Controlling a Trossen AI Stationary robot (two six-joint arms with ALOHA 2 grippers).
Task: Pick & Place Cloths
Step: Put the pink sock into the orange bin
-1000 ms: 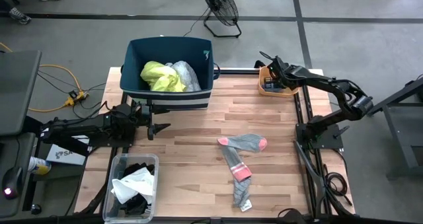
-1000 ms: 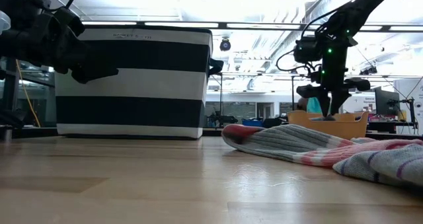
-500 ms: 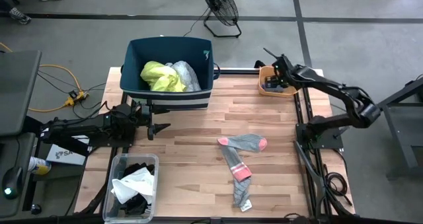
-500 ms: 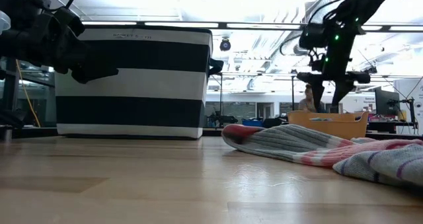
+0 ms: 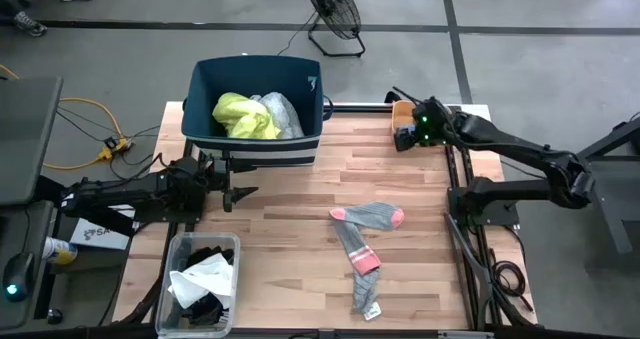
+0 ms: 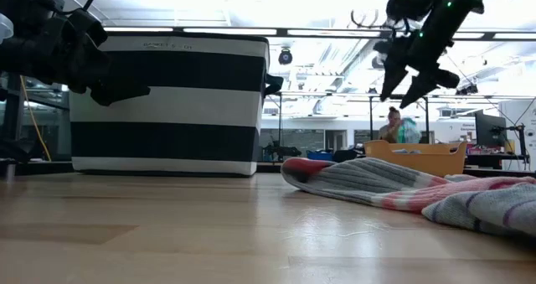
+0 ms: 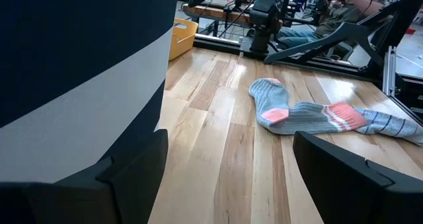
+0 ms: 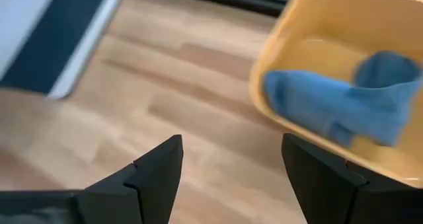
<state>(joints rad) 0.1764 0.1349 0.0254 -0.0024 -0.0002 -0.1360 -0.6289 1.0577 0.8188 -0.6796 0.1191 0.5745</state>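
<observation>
the right gripper (image 5: 403, 120) hangs spread and empty just beside the orange tray (image 8: 344, 72), which holds what looks like a blue cloth (image 8: 337, 105). grey socks (image 5: 362, 231) lie mid-table.

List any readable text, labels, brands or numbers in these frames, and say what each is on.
"SA...": start of a printed word on a white box beside the table's left edge in the high view; the rest is hidden by the left arm.
Small light lettering along the top band of the striped bin in the low view: too small to read.
Nothing else is legible.
</observation>
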